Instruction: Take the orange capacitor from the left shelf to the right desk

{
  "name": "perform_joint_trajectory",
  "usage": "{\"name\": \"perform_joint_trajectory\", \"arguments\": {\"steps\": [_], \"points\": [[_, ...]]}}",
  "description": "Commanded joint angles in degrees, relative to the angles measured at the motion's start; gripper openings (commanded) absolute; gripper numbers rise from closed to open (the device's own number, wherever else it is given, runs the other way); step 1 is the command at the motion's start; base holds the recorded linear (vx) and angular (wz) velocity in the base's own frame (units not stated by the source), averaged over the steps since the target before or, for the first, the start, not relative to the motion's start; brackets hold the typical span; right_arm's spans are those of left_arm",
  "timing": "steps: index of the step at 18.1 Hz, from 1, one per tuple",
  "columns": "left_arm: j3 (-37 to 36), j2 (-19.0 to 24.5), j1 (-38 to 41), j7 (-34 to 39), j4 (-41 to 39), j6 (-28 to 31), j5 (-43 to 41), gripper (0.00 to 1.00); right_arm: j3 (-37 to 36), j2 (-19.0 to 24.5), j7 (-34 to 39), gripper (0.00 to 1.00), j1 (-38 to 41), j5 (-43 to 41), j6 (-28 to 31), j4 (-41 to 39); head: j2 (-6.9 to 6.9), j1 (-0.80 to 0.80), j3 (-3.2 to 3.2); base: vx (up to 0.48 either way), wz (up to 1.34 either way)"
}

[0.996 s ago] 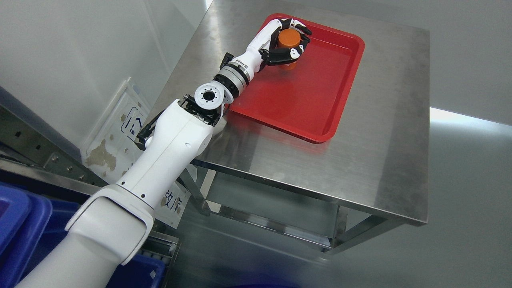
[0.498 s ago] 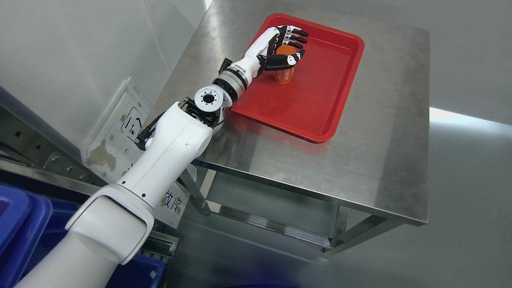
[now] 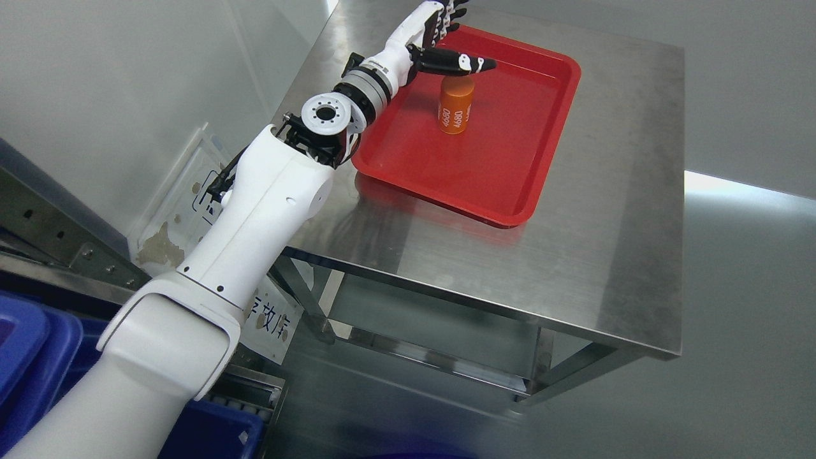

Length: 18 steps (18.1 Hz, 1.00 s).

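I see the left hand [image 3: 446, 32] raised at the top of the head view, its white-and-black fingers spread apart and holding nothing. The thumb [image 3: 462, 62] extends to the right and sits over the top end of the orange cylindrical capacitor [image 3: 455, 106]; from this angle I cannot tell whether it touches the capacitor or clears it. The other fingers [image 3: 454, 11] point up toward the picture's top edge and are partly cut off there.

The capacitor stands upright in the red rectangular plastic tray [image 3: 510, 159], near the tray's middle. White digits reading 4680 run along the capacitor's side. Nothing else lies in the tray.

The tray rests on the stainless-steel bench [image 3: 605, 255], toward the bench's far-left area. The bench surface to the right and near side of the tray is bare metal. A lower steel crossbar [image 3: 408, 319] shows beneath the bench top, between the legs.

The left arm [image 3: 268, 210] enters from the lower left and reaches diagonally up across the bench's left edge, its wrist joint over the tray's left rim.

A white signboard [image 3: 185, 210] with blue markings leans against the wall behind the arm. Blue plastic bins [image 3: 25, 357] occupy the lower left corner. The right arm does not show.
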Motion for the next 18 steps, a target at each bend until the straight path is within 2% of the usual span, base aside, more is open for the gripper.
{"name": "perform_joint_trajectory", "arguments": {"steps": [1,3,4,6,8,11,13,15,18], "points": [[19.4,1.0,3.7,-0.2,-19.5,4.7,0.0,1.0,-0.6,-1.0,0.0,1.0,1.3,0.4,0.0,-1.0,0.0,0.0,0.0,0.0,0.0],[23.3,1.0,9.2,-1.3,-27.8,8.8,0.0,1.0,-0.6,-1.0,0.0,1.0,1.3,0.4,0.0,-1.0,0.0,0.0,0.0,0.0,0.0],[25.6,1.0,14.0,-2.6,-34.8,12.3,0.1,1.0,-0.6,-1.0,0.0,1.0,1.3,0.4,0.0,-1.0,0.0,0.0,0.0,0.0,0.0],[29.4,1.0,19.0,-5.5,-41.1,16.1,0.2,1.0,-0.6,-1.0,0.0,1.0,1.2,0.4,0.0,-1.0,0.0,0.0,0.0,0.0,0.0],[31.4,1.0,21.3,-7.6,-42.8,16.5,0.5,1.0,-0.6,-1.0,0.0,1.0,1.3,0.4,0.0,-1.0,0.0,0.0,0.0,0.0,0.0],[34.5,1.0,24.2,-6.9,-42.8,16.0,0.5,1.0,-0.6,-1.0,0.0,1.0,1.3,0.4,0.0,-1.0,0.0,0.0,0.0,0.0,0.0],[32.9,1.0,25.0,-1.8,-42.8,12.6,0.4,1.0,-0.6,-1.0,0.0,1.0,1.3,0.4,0.0,-1.0,0.0,0.0,0.0,0.0,0.0],[24.7,1.0,29.1,5.7,-42.8,6.2,0.2,1.0,-0.6,-1.0,0.0,1.0,1.2,0.4,0.0,-1.0,0.0,0.0,0.0,0.0,0.0],[21.3,1.0,33.8,7.5,-42.9,2.1,-0.9,1.0,-0.6,-1.0,0.0,1.0,1.3,0.4,0.0,-1.0,0.0,0.0,0.0,0.0,0.0]]}}
